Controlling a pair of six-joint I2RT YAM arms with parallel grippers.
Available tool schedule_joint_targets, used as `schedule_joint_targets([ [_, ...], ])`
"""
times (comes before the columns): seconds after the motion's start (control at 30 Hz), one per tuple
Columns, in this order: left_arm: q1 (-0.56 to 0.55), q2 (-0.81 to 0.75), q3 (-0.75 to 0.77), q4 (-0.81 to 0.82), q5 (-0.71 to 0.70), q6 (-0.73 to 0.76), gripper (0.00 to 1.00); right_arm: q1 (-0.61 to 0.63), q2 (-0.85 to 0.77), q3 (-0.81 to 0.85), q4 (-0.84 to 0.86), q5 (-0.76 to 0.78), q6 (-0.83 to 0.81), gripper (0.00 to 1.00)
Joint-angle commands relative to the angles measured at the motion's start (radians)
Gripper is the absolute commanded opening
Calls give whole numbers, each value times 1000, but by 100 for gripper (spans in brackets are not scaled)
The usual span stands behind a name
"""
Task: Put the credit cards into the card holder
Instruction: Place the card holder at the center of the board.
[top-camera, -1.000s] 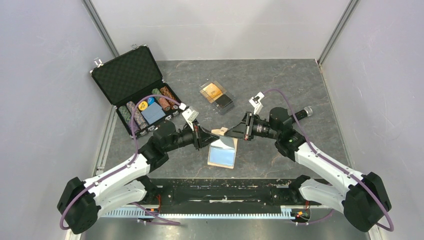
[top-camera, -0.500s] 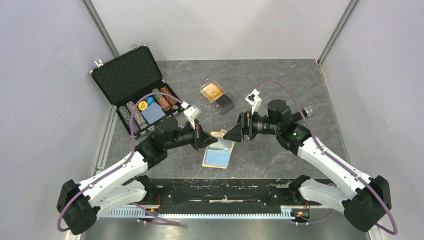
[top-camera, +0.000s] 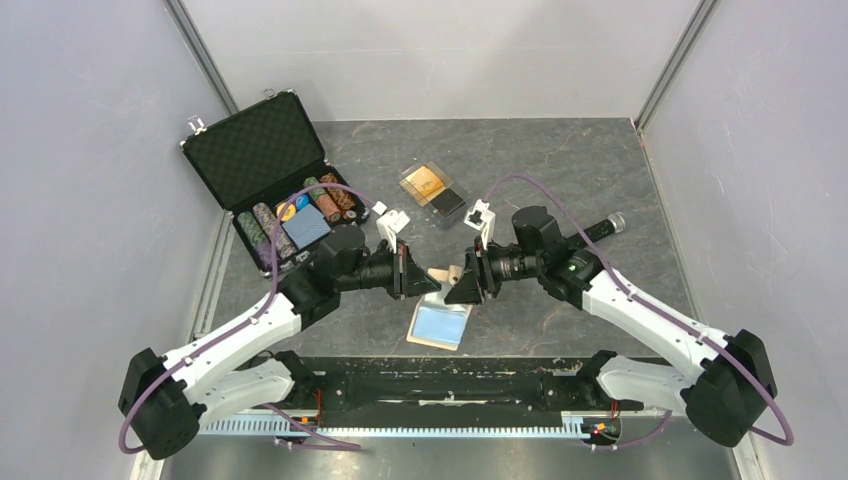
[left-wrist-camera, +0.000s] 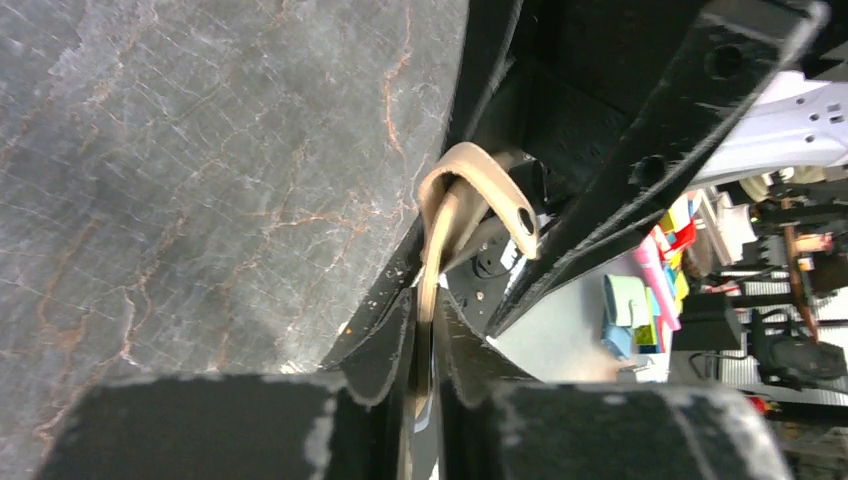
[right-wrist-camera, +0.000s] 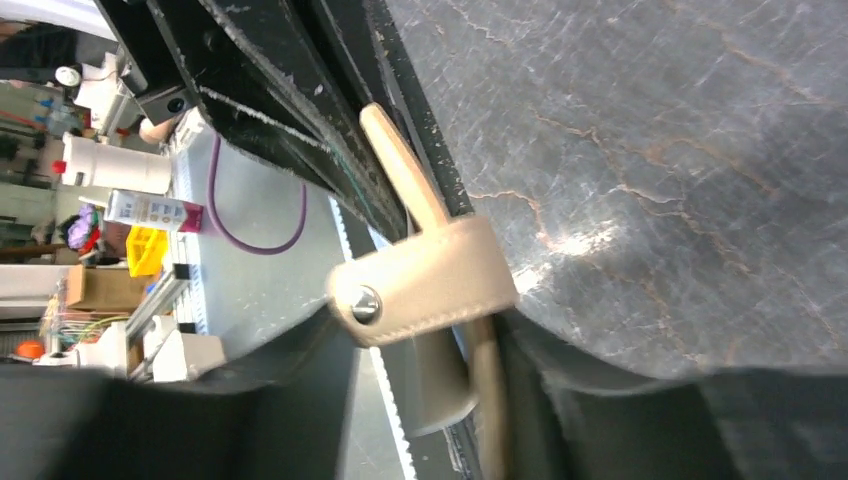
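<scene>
Card holder (top-camera: 441, 322) is hanging open over the table (top-camera: 560, 170) near-middle, left gripper (left-wrist-camera: 425, 338) clamping its tan edge, right gripper (right-wrist-camera: 425, 335) sitting with jaws apart astride the snap tab (right-wrist-camera: 425, 280), possibly touching it.

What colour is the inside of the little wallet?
Light blue inside the card holder, with a tan outside; the top external view shows it best.

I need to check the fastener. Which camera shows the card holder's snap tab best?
The right wrist view: the snap tab fills the centre, its metal stud and stitching clear. The left wrist view shows it curled, edge-on. The top view shows just a small tan sliver atop the card holder.
</scene>
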Motion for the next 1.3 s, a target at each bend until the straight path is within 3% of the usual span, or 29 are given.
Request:
schedule_joint_targets([
  [0.0, 5, 19, 60, 52, 45, -77, 25, 12, 23, 22, 107, -28, -3, 28],
  [0.1, 15, 16, 59, 47, 36, -80, 62, 11, 25, 24, 108, 16, 11, 3],
  [0.2, 44, -9, 36, 42, 21, -88, 90, 1, 20, 21, 123, 27, 47, 0],
  [0.3, 85, -51, -15, 69, 30, -101, 100, -33, 0, 4, 163, 34, 109, 0],
  [0.63, 151, -102, -211, 332, 153, -182, 97, -123, -61, -97, 468, -101, 395, 0],
  [0.73, 152, -116, -191, 238, 100, -136, 97, -141, -72, -123, 468, -63, 422, 0],
  [0.93, 151, -213, -98, -94, -137, -1, 100, -183, -90, -245, 477, 96, 470, 0],
  [1.27, 152, -289, -76, -177, -153, 3, 100, -190, -11, -519, 849, 295, 679, 0],
])
